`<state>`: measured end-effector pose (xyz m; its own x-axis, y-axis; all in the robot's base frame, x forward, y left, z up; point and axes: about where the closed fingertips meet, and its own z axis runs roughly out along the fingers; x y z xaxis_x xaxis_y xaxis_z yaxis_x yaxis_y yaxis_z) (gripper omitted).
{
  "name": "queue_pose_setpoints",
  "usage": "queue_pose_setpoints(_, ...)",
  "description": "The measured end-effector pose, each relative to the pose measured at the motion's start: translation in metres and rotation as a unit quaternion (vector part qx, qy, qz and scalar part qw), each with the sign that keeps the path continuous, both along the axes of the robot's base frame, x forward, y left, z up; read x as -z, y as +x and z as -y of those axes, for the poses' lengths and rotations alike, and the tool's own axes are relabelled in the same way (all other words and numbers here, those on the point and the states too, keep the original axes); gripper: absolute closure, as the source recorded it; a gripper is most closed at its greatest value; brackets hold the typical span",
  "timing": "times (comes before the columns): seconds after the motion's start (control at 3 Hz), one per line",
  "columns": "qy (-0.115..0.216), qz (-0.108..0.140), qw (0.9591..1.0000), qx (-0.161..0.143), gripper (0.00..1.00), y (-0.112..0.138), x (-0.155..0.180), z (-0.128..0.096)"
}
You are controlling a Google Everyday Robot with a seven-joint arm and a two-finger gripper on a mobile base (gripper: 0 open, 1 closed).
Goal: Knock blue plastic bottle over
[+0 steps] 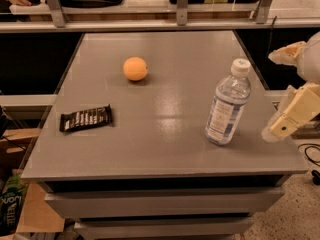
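The blue plastic bottle (228, 104) stands upright on the right side of the grey table (165, 144). It is clear and bluish, with a white cap and a white-and-blue label. My gripper (280, 128) is at the table's right edge, to the right of the bottle and apart from it, its cream fingers pointing down and left toward the bottle's base. Nothing is between the bottle and the gripper.
An orange ball (135, 68) sits at the back left of the table. A dark snack wrapper (85, 118) lies at the left front. A rail with metal posts (180, 14) runs along the back. Boxes (20, 204) sit on the floor at the left.
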<state>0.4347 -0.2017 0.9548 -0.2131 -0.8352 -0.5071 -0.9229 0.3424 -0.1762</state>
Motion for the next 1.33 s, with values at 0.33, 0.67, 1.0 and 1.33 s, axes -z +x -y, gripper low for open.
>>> queue_pose_setpoints(0.33,0.073,0.017,0.9972,-0.01,0.0,0.004,0.007,-0.009)
queue_pose_setpoints(0.67,0.14,0.039,0.989,-0.03,0.0,0.008,0.006,-0.023)
queue_pose_setpoints(1.0,0.203,0.056,0.9762,-0.054,0.0,0.013,0.003,-0.041)
queue_pose_setpoints(1.33,0.249,0.056,0.9641,-0.073,0.0,0.017,0.005,-0.058)
